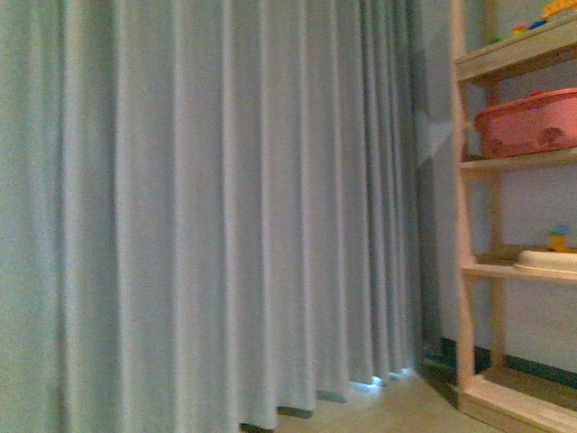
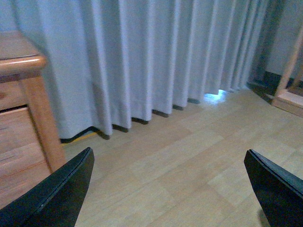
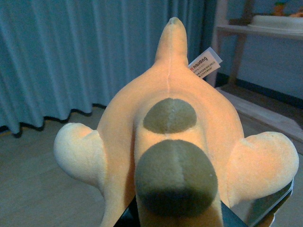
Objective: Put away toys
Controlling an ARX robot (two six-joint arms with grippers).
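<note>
Collectively, the three views share one landmark, the wooden shelf unit [image 1: 464, 225], which stands beside a long grey curtain [image 1: 225, 207].

Front view: neither arm appears. The shelf unit carries a pink basket [image 1: 527, 126] on a middle board. One board lower is a white tray [image 1: 550, 262] with a small yellow figure [image 1: 559, 239] behind it. Small coloured pieces lie on the top board.

Right wrist view: only this view shows the plush toy [image 3: 170, 142]. It is orange, with two olive patches, pale rounded limbs and a white label [image 3: 205, 64] near its pointed end. It fills the picture, raised above the floor and pointing up towards the curtain. The right gripper [image 3: 203, 215] holds it, with dark fingers [image 3: 270, 203] showing at the toy's flank.

Left wrist view: the left gripper [image 2: 168, 179] is spread wide, its two black fingers [image 2: 57, 194] far apart over bare wood-pattern floor [image 2: 189, 156], and it holds nothing. A wooden cabinet [image 2: 28, 118], seen in no other view, stands along the curtain, well apart from the shelf unit's foot.
</note>
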